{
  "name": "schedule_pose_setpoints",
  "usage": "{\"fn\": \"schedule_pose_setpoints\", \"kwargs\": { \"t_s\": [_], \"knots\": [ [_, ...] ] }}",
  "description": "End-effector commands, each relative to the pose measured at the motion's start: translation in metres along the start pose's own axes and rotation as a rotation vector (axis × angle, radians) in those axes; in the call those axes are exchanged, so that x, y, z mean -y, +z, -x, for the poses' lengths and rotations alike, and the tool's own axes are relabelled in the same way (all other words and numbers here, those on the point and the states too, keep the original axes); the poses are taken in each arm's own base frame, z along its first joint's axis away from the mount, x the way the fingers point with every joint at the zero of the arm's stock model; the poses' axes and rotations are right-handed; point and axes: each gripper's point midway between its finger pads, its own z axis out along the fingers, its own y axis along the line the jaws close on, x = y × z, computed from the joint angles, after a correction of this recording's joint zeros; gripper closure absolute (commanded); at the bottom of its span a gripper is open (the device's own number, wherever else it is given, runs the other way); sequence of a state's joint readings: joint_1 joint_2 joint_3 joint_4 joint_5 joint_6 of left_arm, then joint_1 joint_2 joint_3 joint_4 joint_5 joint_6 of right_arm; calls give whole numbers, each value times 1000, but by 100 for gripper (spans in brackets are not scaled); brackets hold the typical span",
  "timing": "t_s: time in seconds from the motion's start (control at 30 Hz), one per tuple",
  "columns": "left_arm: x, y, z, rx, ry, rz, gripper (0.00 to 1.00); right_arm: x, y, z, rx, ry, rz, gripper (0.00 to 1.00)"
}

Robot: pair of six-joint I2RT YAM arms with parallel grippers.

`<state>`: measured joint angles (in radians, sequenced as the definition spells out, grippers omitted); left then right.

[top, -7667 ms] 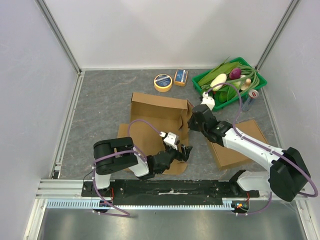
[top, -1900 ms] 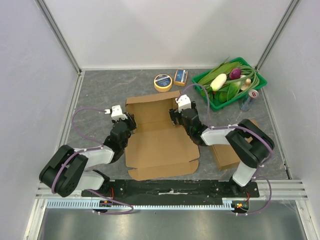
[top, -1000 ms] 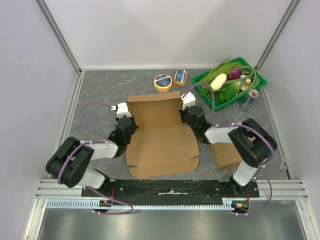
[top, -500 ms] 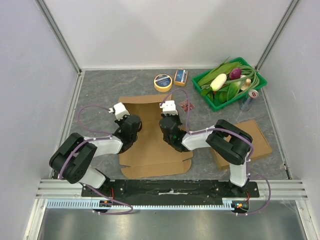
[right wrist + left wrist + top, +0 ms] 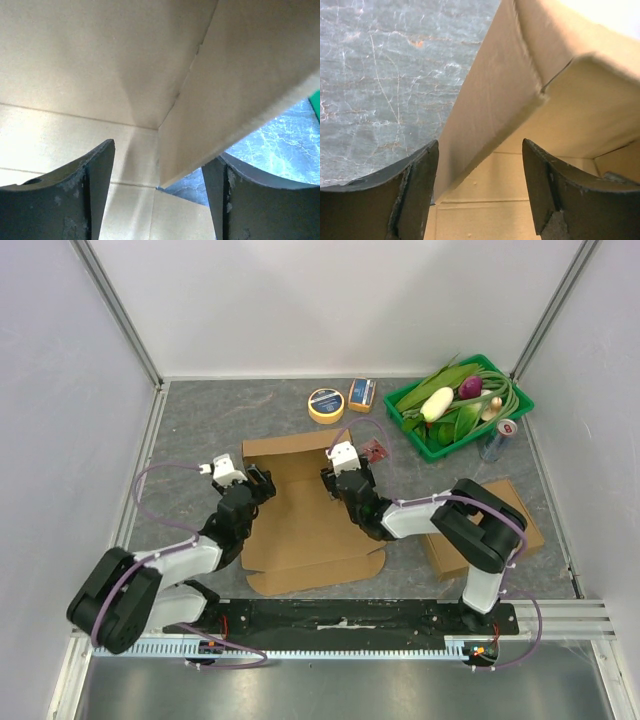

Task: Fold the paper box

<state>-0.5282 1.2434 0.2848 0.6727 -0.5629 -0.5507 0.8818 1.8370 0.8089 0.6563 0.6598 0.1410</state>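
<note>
Wide apart (unclamped): left end effector (image 5: 479, 145) and right end effector (image 5: 162, 150), straddling paper box (image 5: 310, 525) walls.

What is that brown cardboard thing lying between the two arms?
It is a plain brown cardboard box, half folded, lying on the grey marbled table. Its base panel lies flat, with a tabbed front flap toward the arms' bases. The back wall and both side walls are raised, creased at the corners. One side wall stands between the open jaws of the left gripper, the other between those of the right gripper; neither is pinched.
</note>
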Motion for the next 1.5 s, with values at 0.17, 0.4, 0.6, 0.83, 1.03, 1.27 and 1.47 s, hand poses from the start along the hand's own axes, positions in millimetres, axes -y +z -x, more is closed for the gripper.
{"fn": "schedule_pose_setpoints", "kwargs": {
  "t_s": [0.17, 0.4, 0.6, 0.83, 1.03, 1.27, 1.47],
  "knots": [
    [7, -33, 4, -93, -38, -116, 19, 6, -32, 10, -119, 46, 188, 4],
    [-1, -81, -5, -228, -168, -138, 21, 48, -93, -28, -445, 113, 211, 2],
    [32, -139, 20, -247, -271, -419, 34, 40, -140, -47, -653, 244, 392, 2],
    [92, -205, 10, -535, -187, -815, 44, 39, -139, -84, -772, 346, 429, 23],
    [119, -239, -14, -613, -18, -1005, 42, 25, -125, -92, -710, 433, 527, 30],
    [145, -232, -63, -614, 579, -927, 7, 10, -134, -83, -733, 649, 637, 100],
    [177, -246, -95, -464, 1168, -967, 4, 12, -143, -52, -817, 861, 677, 100]
  ]
}}
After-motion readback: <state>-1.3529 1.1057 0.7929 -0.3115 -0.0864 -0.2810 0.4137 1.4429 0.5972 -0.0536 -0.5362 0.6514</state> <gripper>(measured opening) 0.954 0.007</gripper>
